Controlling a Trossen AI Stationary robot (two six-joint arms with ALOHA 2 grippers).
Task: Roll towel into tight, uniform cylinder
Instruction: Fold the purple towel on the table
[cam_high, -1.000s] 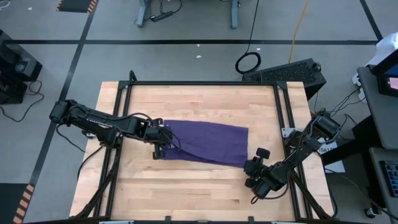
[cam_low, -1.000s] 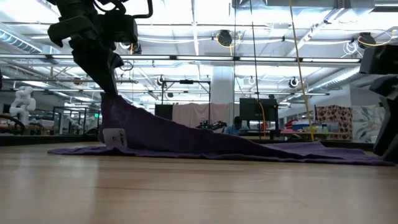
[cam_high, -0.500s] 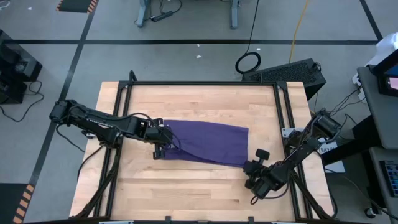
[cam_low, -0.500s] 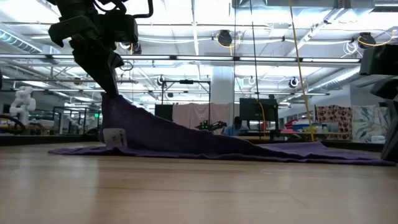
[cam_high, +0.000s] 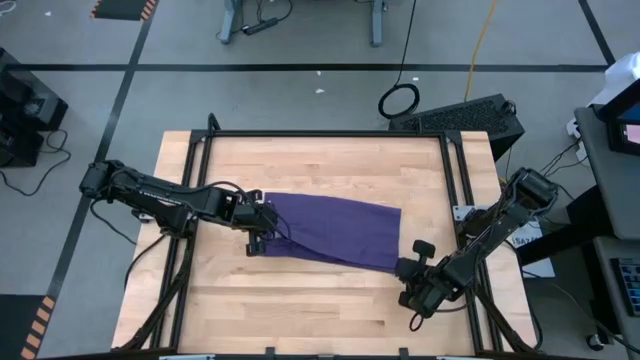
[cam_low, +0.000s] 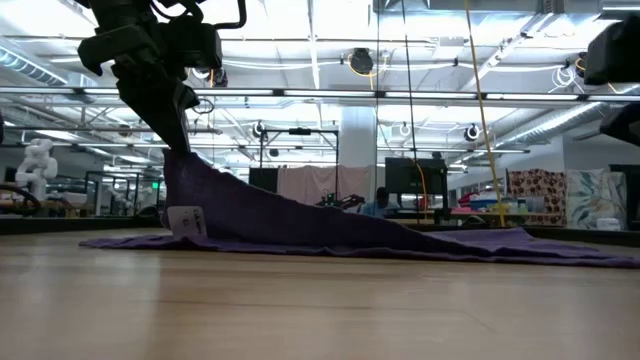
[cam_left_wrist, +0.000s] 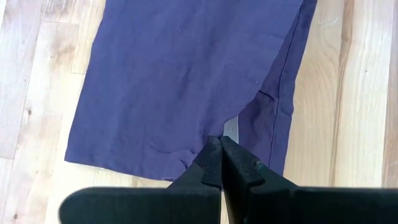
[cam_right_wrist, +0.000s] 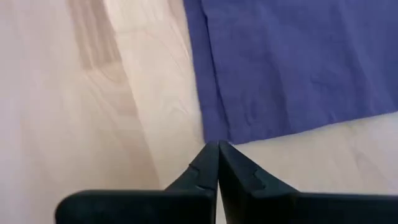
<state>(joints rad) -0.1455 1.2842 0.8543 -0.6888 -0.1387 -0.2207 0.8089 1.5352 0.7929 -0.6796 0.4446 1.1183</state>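
The purple towel (cam_high: 335, 230) lies spread across the middle of the wooden table, its long side running left to right. My left gripper (cam_high: 263, 228) is shut on its left end, which rises in a tent (cam_low: 200, 185) with the white tag (cam_low: 186, 222) hanging below. My right gripper (cam_high: 402, 268) is shut at the towel's near right corner (cam_right_wrist: 214, 134). The rest of the towel (cam_low: 450, 245) rests flat on the wood. My left gripper pinches the towel's left short edge (cam_left_wrist: 214, 132) between its two fingers, beside the white tag (cam_left_wrist: 231, 127), where the cloth puckers into a fold. The fingers slant down from the table's left. That edge is lifted, and the cloth slopes down to the table. My right gripper has its shut fingertips (cam_right_wrist: 208, 155) at the very tip of the towel's near right corner (cam_right_wrist: 217, 138), slanting down from the near right. The tips hide the contact itself. The cloth beside the corner lies flat and slack.
Black frame rails (cam_high: 330, 133) run along the table's far and side edges. Bare wood (cam_high: 300, 310) stretches between the towel and the near edge, and more (cam_high: 320, 165) lies beyond it. A person (cam_low: 380, 203) sits far off in the room behind.
My right gripper has risen: in the low view its dark finger at the picture's right edge has gone up out of sight, and in the high view the arm has shifted a little to the right. The towel has kept its shape.
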